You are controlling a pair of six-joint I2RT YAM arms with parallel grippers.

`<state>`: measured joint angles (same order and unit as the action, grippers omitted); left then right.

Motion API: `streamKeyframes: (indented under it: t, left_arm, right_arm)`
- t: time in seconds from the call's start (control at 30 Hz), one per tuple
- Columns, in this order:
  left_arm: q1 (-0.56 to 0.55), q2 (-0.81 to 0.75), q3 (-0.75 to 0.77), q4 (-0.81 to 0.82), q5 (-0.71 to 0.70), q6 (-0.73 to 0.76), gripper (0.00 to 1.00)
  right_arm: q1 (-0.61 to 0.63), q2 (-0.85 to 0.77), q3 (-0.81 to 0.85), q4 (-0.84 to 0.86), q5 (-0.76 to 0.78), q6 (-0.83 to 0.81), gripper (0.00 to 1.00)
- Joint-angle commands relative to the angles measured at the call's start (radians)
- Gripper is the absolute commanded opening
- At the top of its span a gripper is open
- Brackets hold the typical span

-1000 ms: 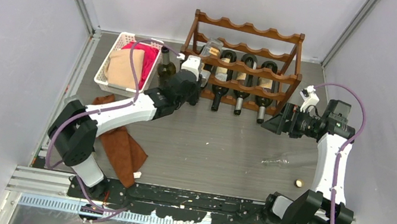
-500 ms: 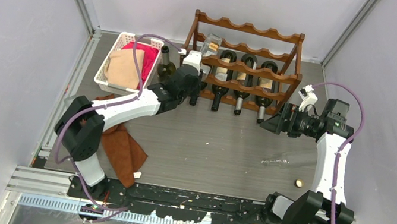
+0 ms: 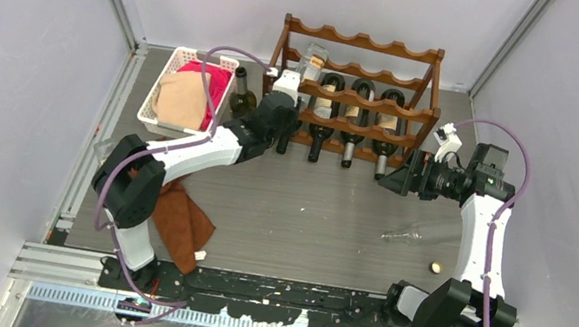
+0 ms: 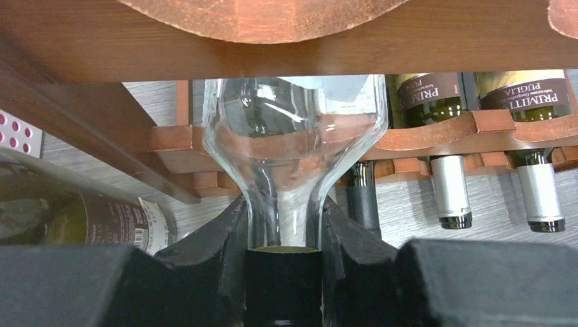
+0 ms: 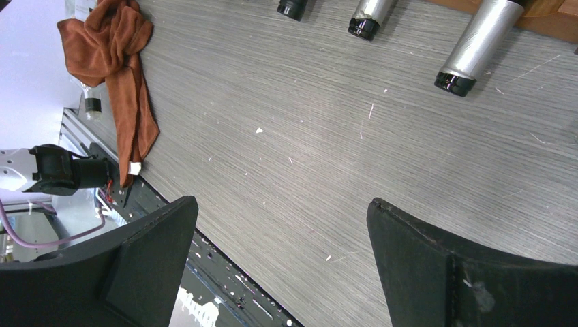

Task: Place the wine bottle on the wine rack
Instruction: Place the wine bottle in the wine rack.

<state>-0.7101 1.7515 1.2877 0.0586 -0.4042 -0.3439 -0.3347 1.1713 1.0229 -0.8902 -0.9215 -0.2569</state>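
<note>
- The bottle, of clear glass, is in the leftmost column of the rack, base toward the far edge and neck toward the near edge.
- In the left wrist view its shoulder sits just under an upper rail, with a scalloped rail showing through the glass. Whether the body bears on a rail cannot be determined.
- The left gripper is clamped on the bottle's neck, with the fingers pressed against both sides of the glass.
- The rack stands at the far edge of the table, right of centre. Three dark bottles fill the slots to the right of the clear one, necks pointing to the near edge.
- A dark bottle stands between the rack and the basket. The basket is in the far left corner and holds pink and tan cloths.
- The right gripper hovers off the rack's right end, above bare table. Its jaws are spread wide and hold nothing.
- A second clear bottle lies near the right edge, with a cork just beside it.
- A brown cloth lies toward the near left corner.
</note>
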Motion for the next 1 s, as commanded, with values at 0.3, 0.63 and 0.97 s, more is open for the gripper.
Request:
streamKeyframes:
  t: [0.3, 0.63, 0.97]
  left_arm:
    - [0.006, 0.003, 0.099, 0.359, -0.136, 0.078, 0.0]
    - [0.008, 0.058, 0.137, 0.358, -0.163, 0.081, 0.0]
    - [0.017, 0.09, 0.159, 0.366, -0.182, 0.094, 0.02]
  right_arm:
    - [0.008, -0.035, 0.011, 0.031, -0.016, 0.001, 1.0]
    - [0.011, -0.035, 0.011, 0.031, -0.014, 0.001, 1.0]
    - [0.012, -0.036, 0.011, 0.03, -0.011, 0.001, 1.0]
